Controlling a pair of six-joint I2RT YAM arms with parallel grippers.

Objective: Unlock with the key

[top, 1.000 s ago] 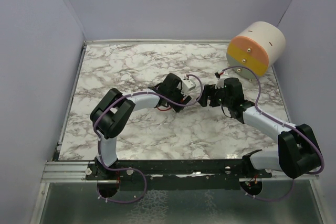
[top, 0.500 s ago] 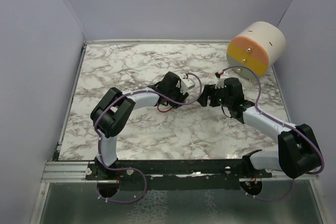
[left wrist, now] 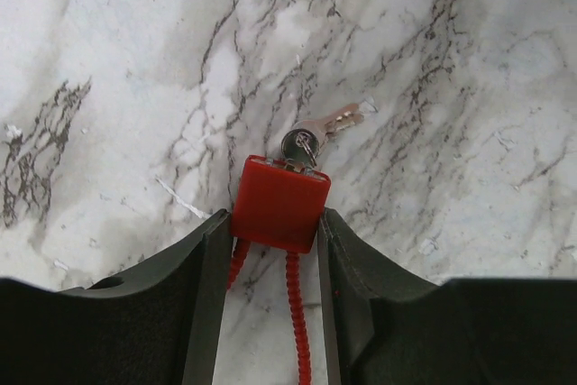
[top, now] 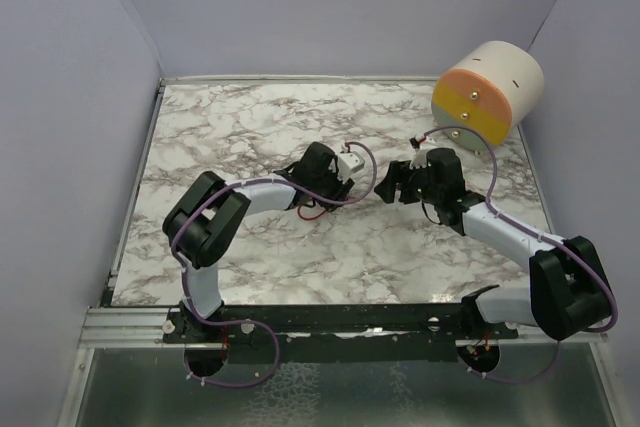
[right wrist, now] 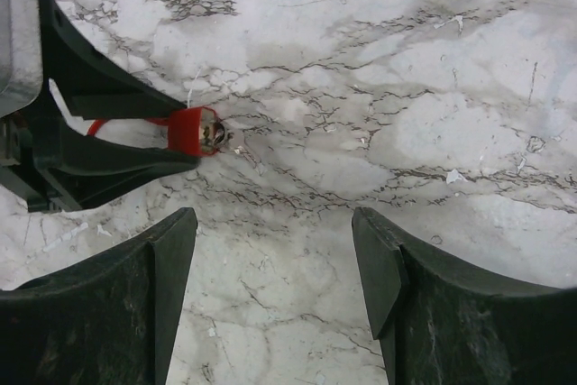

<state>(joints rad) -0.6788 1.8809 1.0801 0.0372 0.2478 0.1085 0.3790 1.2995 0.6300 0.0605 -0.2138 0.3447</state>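
Observation:
A red padlock with a red ribbed cable lies on the marble table. A silver key sticks out of the lock's far end. My left gripper is shut on the padlock's sides. In the right wrist view the padlock and the key show at the upper left, held between the left gripper's fingers. My right gripper is open and empty. In the top view the left gripper and the right gripper face each other mid-table.
A cream drum with an orange and yellow face stands at the back right corner. Lilac walls close the table on the left, back and right. Purple cables loop over both arms.
My left arm has drawn back a little to the left with the padlock in it, widening the gap to the right gripper. The right arm has hardly moved.

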